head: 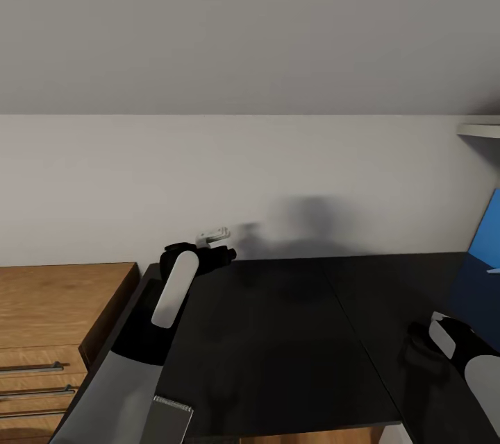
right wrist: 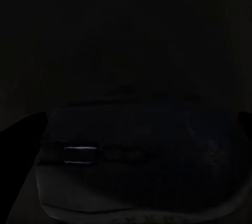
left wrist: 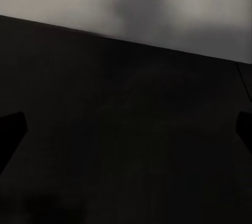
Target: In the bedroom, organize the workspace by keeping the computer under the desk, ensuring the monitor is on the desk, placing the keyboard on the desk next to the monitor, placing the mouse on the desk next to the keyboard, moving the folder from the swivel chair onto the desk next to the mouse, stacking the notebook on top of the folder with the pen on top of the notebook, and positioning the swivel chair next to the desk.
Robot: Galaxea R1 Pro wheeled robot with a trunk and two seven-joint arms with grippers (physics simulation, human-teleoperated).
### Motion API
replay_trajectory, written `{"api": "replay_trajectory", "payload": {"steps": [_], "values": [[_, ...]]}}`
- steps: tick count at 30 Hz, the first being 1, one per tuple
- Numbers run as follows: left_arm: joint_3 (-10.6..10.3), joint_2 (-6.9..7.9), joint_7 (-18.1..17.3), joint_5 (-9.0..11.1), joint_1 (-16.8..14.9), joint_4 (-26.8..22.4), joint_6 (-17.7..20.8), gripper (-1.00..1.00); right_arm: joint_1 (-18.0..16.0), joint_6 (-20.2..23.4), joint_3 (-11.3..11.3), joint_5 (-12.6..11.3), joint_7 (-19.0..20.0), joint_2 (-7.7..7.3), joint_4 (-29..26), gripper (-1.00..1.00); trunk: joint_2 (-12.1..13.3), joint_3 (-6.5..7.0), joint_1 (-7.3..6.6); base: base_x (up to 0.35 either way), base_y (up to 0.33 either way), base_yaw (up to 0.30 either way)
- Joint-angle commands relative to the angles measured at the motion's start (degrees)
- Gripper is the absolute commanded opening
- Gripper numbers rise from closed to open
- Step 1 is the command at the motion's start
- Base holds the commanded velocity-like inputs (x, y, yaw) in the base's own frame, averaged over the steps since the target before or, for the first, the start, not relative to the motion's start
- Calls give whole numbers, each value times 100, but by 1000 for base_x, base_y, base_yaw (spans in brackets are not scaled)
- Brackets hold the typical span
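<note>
Table (head: 278, 333): glossy black top; my left jaws (head: 221, 254) at its back edge, right jaws (head: 417, 347) near its front; grip state of both indiscernible.

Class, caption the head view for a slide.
Both arms reach over the glossy black desk beside a wooden dresser.

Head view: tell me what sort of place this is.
Probably a bedroom or attic study corner. A glossy black desk top stands against a pale grey wall under a sloped ceiling, with a light wooden dresser with metal drawer handles beside the desk.
</note>
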Motion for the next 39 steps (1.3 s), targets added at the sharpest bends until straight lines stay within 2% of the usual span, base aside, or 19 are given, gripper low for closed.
{"api": "replay_trajectory", "payload": {"steps": [1, 23, 31, 39], "values": [[-3, 0, 60, 56, -6, -5, 9, 100, 3, 19, -33, -160, -26, -1, 76, -100, -3, -8, 1, 0, 0, 0], [-14, 38, 46, 77, -6, -174, 25, 100, 4, 14, -28, -153, -17, -4, 69, -100, -3, -8, 1, 0, 0, 0], [-36, 74, 48, 75, -6, -148, 50, 100, 8, 10, -28, -151, -6, -4, 21, -100, 318, 136, -175, -26, 0, 0], [-39, 160, 44, 74, -6, -149, 45, 100, 12, 76, 33, -137, 26, -2, -179, -100, 639, 279, -351, -302, 0, 0]]}}
